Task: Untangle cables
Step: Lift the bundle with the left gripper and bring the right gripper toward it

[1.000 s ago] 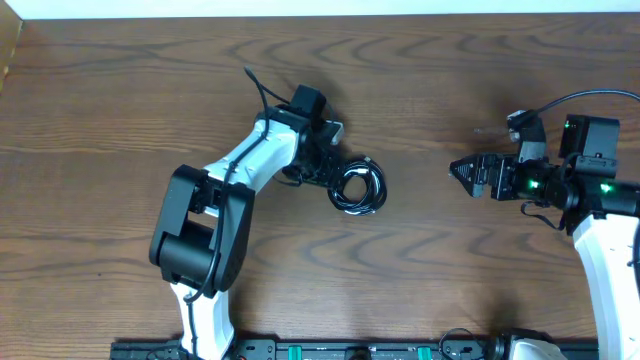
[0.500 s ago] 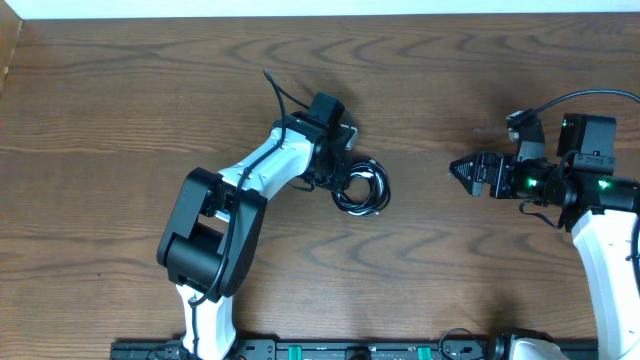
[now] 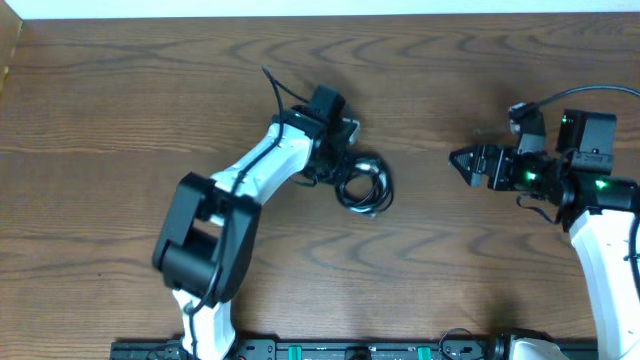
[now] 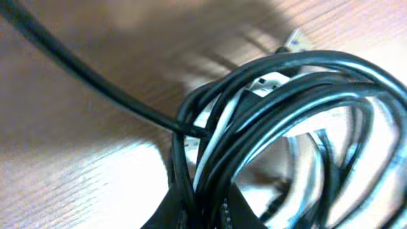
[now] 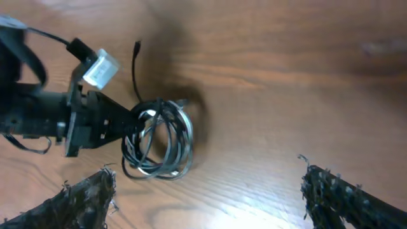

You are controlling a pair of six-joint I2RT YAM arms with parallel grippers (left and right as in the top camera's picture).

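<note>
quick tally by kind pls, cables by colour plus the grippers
black cable: 1
white cable: 1
grippers: 2 (left gripper, right gripper)
total: 4

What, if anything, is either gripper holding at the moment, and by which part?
The left gripper pinches the cable bundle at the coil's edge; the right gripper holds nothing.
</note>
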